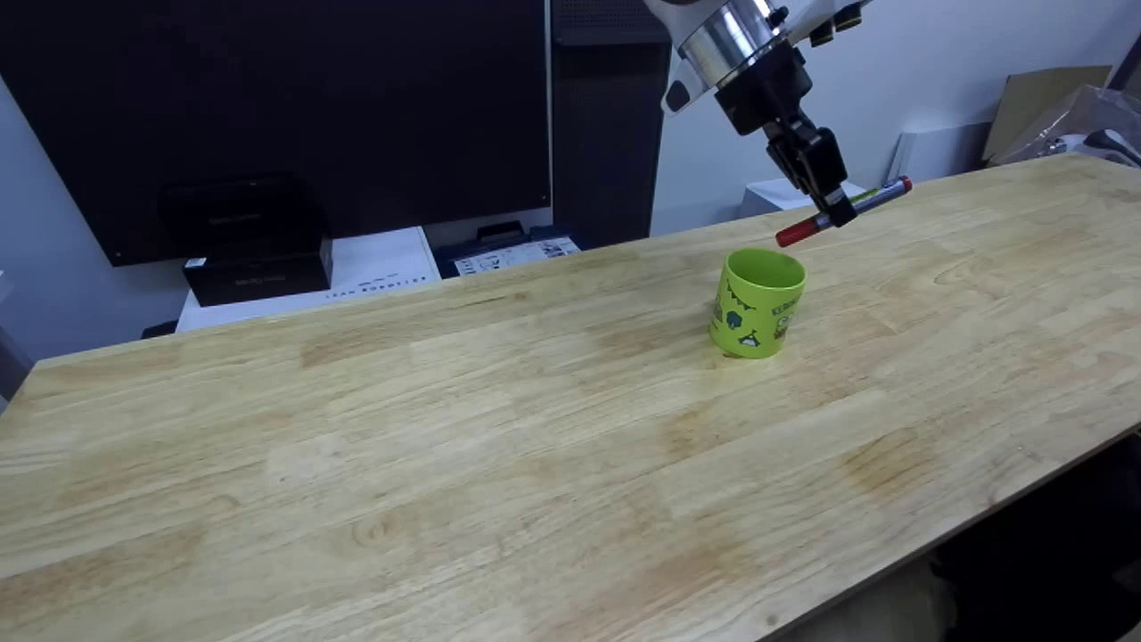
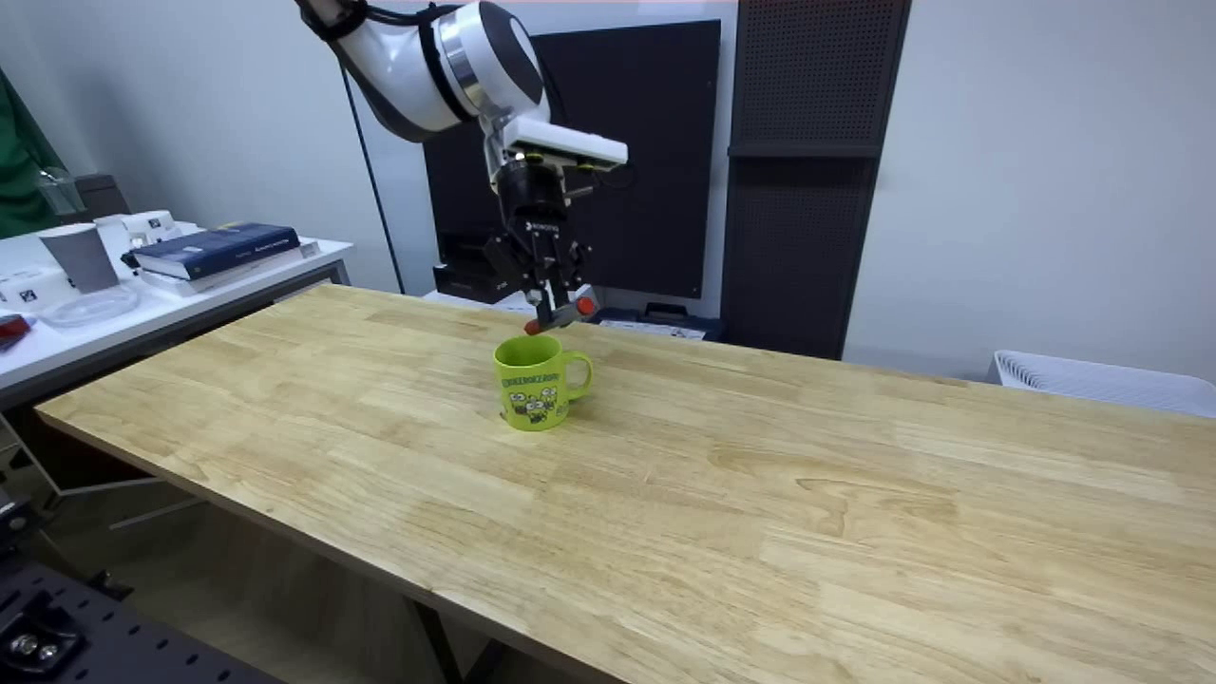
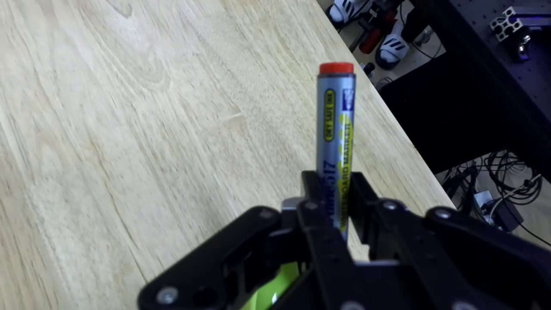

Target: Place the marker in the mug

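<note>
The lime-green mug (image 1: 753, 312) stands upright on the wooden table, with dark printed figures on its side. Its handle shows in an exterior view (image 2: 579, 375). My gripper (image 1: 836, 205) is shut on the marker (image 1: 874, 198), a silver-grey stick with a red cap and red end. It holds the marker tilted, above the table. The red cap is the lower end and is close above the mug's rim, apart from it. In the wrist view the marker (image 3: 335, 129) stands between the fingertips (image 3: 335, 185); its cap end is hidden. Part of the mug (image 3: 275, 288) shows behind the linkage.
The wooden table (image 1: 401, 464) extends around the mug; its edge (image 3: 413, 146) shows in the wrist view. A white side table with a book (image 2: 214, 252) and a grey cup (image 2: 84, 256) stands beside it. A black box (image 1: 258, 276) sits behind the table.
</note>
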Robot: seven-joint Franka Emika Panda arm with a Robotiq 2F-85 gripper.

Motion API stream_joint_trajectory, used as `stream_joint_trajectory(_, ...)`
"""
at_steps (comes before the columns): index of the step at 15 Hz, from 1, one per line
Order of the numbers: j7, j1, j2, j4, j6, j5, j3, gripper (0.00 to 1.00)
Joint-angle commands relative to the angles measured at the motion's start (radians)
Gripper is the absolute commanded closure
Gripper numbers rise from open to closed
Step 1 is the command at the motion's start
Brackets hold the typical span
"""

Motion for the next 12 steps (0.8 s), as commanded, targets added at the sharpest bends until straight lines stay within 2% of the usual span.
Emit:
stream_joint_trajectory(1,0.024,0.009,0.065,0.097,-0.061,-0.024,0.007,0.95)
stream_joint_trajectory(12,0.002,0.048,0.182,0.233,-0.140,-0.057,0.019,0.95)
